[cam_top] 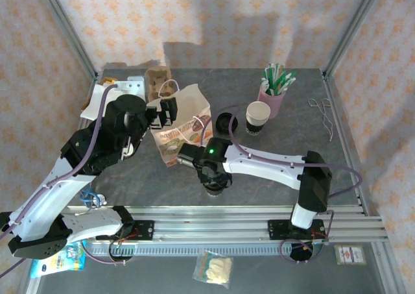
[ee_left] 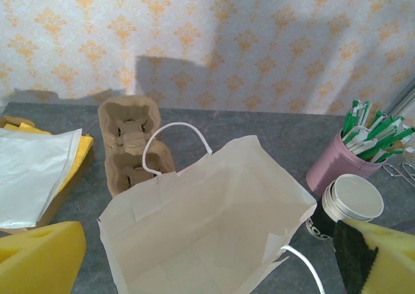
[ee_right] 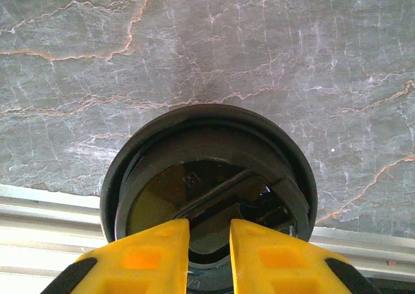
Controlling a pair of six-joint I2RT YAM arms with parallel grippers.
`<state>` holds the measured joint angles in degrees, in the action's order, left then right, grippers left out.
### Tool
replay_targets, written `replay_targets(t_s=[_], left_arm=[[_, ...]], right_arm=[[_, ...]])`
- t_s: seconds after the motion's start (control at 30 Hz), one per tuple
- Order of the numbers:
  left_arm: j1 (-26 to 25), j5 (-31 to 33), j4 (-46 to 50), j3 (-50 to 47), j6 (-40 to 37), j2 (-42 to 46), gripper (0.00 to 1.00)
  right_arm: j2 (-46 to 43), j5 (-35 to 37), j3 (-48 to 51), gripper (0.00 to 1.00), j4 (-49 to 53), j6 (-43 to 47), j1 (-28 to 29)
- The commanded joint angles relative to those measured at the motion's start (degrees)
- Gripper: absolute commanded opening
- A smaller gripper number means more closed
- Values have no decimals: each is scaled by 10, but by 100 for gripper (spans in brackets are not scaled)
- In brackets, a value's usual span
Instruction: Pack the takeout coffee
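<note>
– Locating the takeout coffee (ee_right: 207,177) against the paper bag (cam_top: 185,119): which side?

– Off the bag's right-hand corner, on the side toward the arm bases. Close by on the desk (cam_top: 149,180), not touching the bag. Upright, long axis vertical, black lid uppermost and facing straight up at the right wrist camera.

– And from the right jaws?

– Directly beneath them. Yellow fingers (ee_right: 155,255) pointing down over the part of the lid's rim turned away from the bag, set narrow with only a slim gap between. Far too narrow to straddle the cup body. Cannot tell whether nipping the rim or merely poised over it.

– Left jaws?

– Spread wide above the bag, one finger to each side of its gaping mouth, apparently gripping nothing.

– Nearer arm, then?

– Right, plainly, being already on top of the cup. Probably calls for a wider hold round the body, a lift straight along that vertical axis, then a short carry over to the bag's mouth and down inside.

– Anything to mistake for it?

– Possibly a second paper cup (cam_top: 258,117), farther off the bag's right side, with a loose black lid (cam_top: 225,122) lying between it and the bag. Well apart from both sets of jaws.
</note>
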<state>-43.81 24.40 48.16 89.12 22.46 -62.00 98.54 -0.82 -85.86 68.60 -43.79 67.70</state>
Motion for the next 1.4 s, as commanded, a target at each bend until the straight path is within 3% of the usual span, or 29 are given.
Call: replay_targets(t_s=[0.0,0.33,0.7,1.1,1.37], left_arm=[[4,-4,-7,-5,-7,7,99],[5,-5,-4,-2,-3,11,99],[5,-20,-9,7,7,2,99],[6,-29,79,59,30,-42,99],[7,-49,90,55,35,-42,99]], right_arm=[[11,-5,32,23,-3,5,-2],[6,-4,24,24,1,7,-3],[-17,19,-76,37,59,12,-15],[-98,-37,-40,65,59,-5,-14],[-181,-70,-27,76,15,-31,-15]])
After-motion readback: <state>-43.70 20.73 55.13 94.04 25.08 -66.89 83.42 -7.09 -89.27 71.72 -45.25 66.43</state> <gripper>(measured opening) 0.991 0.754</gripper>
